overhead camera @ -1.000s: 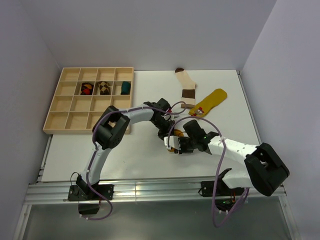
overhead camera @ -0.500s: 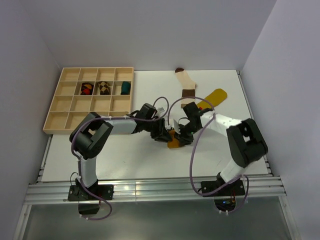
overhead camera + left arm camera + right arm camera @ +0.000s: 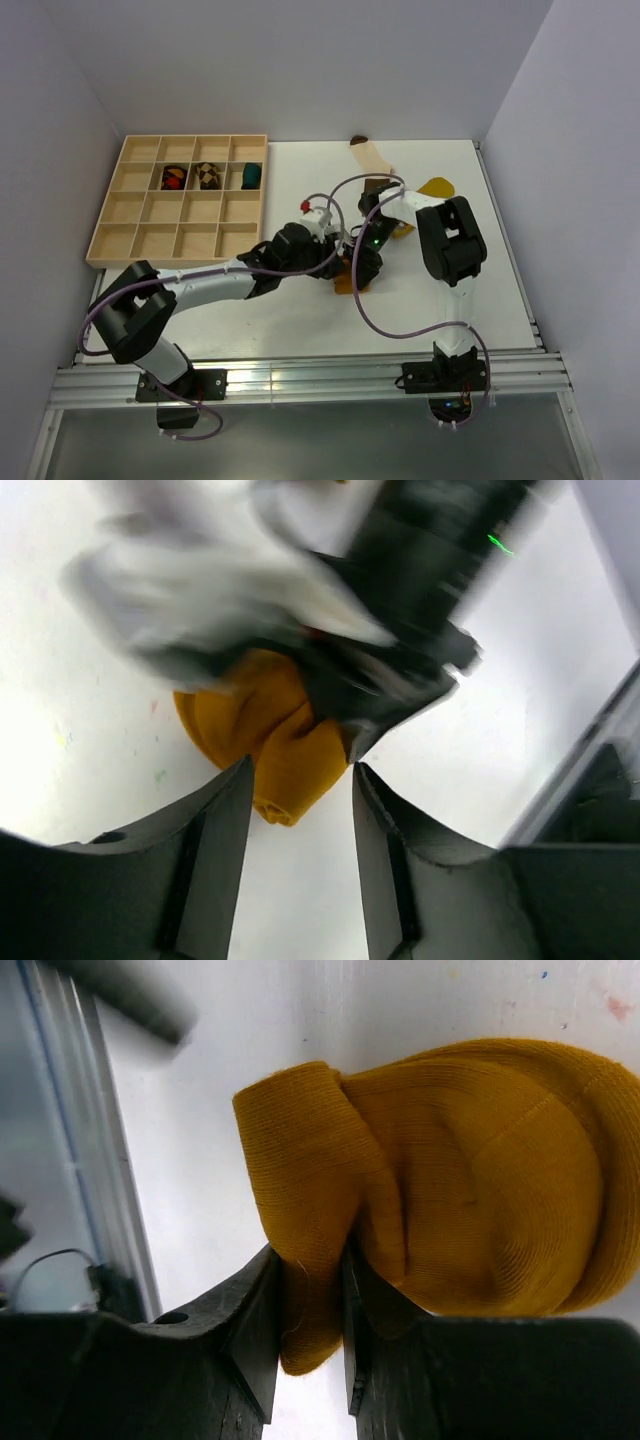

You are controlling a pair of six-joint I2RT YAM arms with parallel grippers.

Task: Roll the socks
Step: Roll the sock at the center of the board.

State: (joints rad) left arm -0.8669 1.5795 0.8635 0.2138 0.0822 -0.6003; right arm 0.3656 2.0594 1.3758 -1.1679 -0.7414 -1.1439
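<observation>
The mustard-orange sock point(image 3: 346, 284) lies partly rolled at the table's middle. My right gripper point(image 3: 362, 267) is shut on a folded edge of it; in the right wrist view the fold point(image 3: 305, 1210) is pinched between the fingers of the gripper point(image 3: 310, 1260). My left gripper point(image 3: 333, 262) is open just left of it; in the left wrist view the sock's rolled end point(image 3: 270, 745) lies well below the raised gripper point(image 3: 300, 780), not gripped. The cream sock point(image 3: 368, 155) and the bright yellow sock point(image 3: 436, 188) lie flat at the back, partly hidden by the right arm.
A wooden compartment tray point(image 3: 110, 215) stands at the back left and holds a red-and-dark bundle point(image 3: 174, 177), a brown-checkered bundle point(image 3: 207, 176) and a teal bundle point(image 3: 251, 176). Cables loop over the arms. The metal rail point(image 3: 300, 378) runs along the near edge.
Both arms have swung round: the left arm now lies low and stretched, the right elbow has moved in over the table. The mustard sock has shifted slightly back with the grippers.
</observation>
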